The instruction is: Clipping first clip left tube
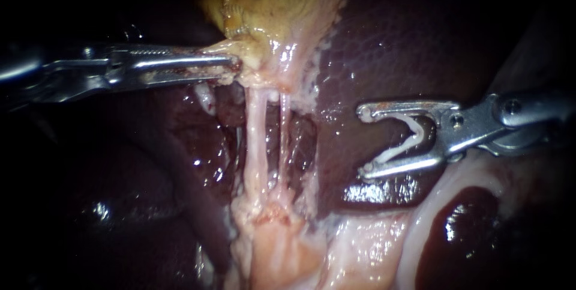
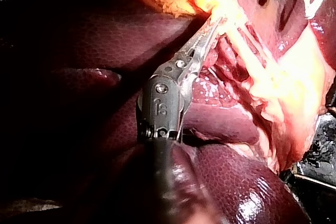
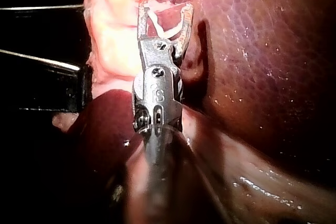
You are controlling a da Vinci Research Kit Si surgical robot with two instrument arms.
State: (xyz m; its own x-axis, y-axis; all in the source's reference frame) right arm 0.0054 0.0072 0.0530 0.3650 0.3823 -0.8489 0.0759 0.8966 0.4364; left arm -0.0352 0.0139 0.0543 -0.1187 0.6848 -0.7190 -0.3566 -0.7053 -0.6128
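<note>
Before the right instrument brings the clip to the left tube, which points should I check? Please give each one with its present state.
1. Clip held in the right instrument, jaws wide apart: ok.
2. Left instrument shut on the gallbladder at its lower end, both tubes stretched: ok.
3. Left tube separate from the right tube, with a gap between them: ok.
4. Left tube between the right instrument's jaws: not ok; they are over the liver, beside the tubes.
5. Space behind the left tube free: cannot tell.
</note>
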